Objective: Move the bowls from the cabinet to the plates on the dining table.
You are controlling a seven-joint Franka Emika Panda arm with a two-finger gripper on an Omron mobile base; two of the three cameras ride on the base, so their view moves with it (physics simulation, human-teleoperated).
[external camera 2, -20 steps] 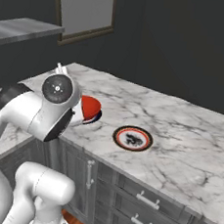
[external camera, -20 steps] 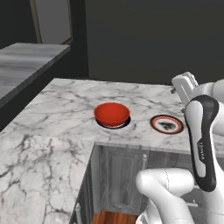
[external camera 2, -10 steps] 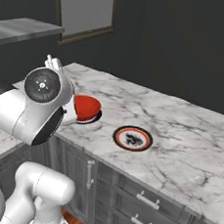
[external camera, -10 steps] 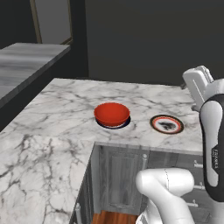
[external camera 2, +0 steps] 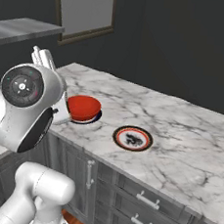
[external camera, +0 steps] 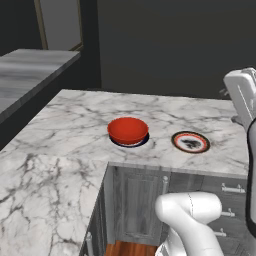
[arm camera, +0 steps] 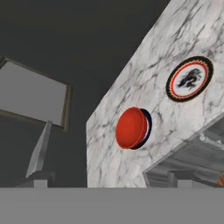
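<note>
Showing from above: red bowl (arm camera: 130, 128) hiding its plate (arm camera: 148, 127).

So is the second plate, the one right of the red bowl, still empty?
Empty. The plate lies bare on the marble table, its dark centre pattern fully visible, apart from the red bowl, which sits upright on the other plate.

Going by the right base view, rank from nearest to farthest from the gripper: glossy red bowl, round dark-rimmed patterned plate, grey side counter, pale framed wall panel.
1. Glossy red bowl and patterned plate, both on the marble top: too close to call from the raised gripper.
2. Grey side counter, far left.
3. Framed wall panel, back wall.
</note>
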